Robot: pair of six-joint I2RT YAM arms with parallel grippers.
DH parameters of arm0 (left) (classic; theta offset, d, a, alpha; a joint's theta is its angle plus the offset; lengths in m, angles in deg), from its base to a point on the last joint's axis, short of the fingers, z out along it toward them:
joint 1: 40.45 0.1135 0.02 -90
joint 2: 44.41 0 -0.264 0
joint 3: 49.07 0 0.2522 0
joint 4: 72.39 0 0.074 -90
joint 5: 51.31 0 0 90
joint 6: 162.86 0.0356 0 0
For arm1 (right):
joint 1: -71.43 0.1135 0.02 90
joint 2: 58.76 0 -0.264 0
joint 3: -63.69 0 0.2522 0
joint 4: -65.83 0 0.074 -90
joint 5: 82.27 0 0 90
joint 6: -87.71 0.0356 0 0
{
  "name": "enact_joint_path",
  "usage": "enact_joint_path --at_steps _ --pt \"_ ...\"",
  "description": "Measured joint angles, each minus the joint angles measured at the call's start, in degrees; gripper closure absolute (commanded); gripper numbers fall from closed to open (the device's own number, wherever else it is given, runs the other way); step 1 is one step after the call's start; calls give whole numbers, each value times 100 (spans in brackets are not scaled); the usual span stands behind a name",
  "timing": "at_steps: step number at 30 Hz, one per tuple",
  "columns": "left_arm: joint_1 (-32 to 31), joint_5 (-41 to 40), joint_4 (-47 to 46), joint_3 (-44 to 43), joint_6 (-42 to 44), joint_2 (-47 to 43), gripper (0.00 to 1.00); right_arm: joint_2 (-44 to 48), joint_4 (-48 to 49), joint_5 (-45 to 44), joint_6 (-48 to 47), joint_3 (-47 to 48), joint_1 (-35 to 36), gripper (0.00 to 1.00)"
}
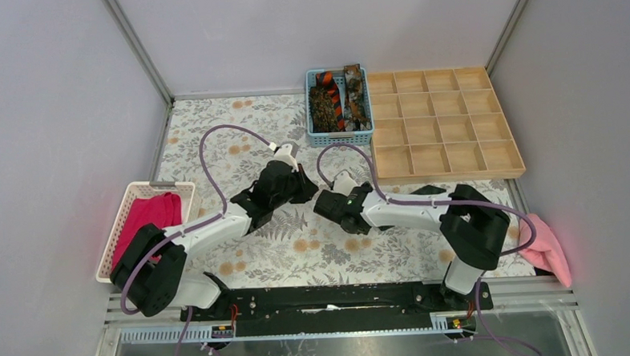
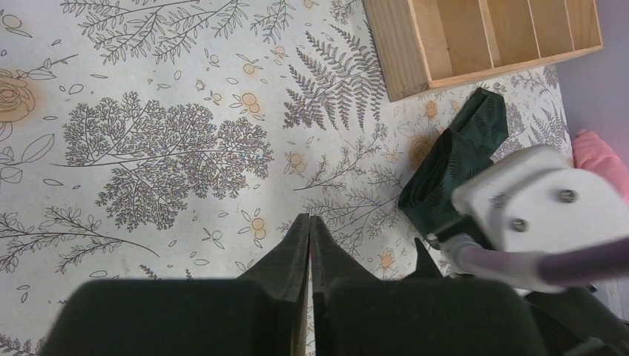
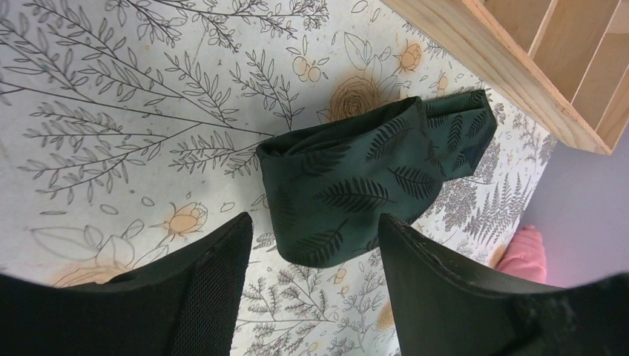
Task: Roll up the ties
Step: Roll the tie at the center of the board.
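The left claw [image 2: 309,222] is pinched shut on nothing above the flowered tablecloth [image 2: 148,111]. To its right, the right claw [image 3: 315,226] stands wide. The loosely folded dark green tie [image 3: 356,185] lies on the cloth just beyond its fingertips, beside the wooden tray [image 3: 475,37]. Farther off, more ties [image 1: 322,105] sit in a blue basket [image 1: 340,137].

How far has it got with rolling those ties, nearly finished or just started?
Early on, it seems. Done: none yet; one green tie lies loosely folded on the table beside the wooden tray. In hand: nothing is gripped; the right gripper hangs open over that tie, the left gripper is shut and empty. Left: several unrolled ties lie in the blue basket, and the tray's compartments look empty.
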Motion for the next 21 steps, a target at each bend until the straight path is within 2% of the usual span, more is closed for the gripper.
enact_joint_path --at_steps 15,21 --pt "0 0 -26 31 57 -22 96 -673 256 -55 -127 2 -219 31" --pt "0 2 -26 31 101 -22 96 -678 457 20 -197 -11 -632 42"
